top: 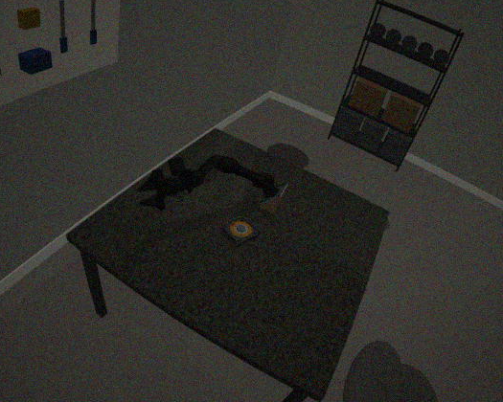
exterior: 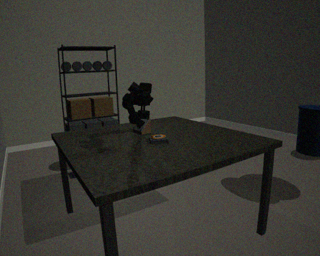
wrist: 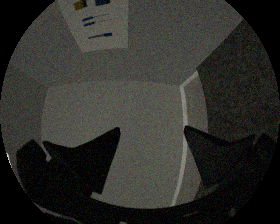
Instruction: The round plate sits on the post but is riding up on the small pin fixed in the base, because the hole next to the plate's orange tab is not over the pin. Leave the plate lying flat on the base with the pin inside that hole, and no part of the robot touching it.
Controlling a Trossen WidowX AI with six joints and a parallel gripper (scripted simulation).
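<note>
Arm raised high, fingers spread, off plate.

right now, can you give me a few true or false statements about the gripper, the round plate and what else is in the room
1. The black parallel-jaw gripper is open with nothing between its fingers. True.
2. The gripper is touching the round orange-rimmed plate. False: it is apart from the plate, nearer the arm.
3. The plate rests on a small dark square base on the dark table. True.
4. A dark blue barrel stands on the table. False: it stands on the floor.
5. The black metal shelf rack holds brown boxes. True.
</note>
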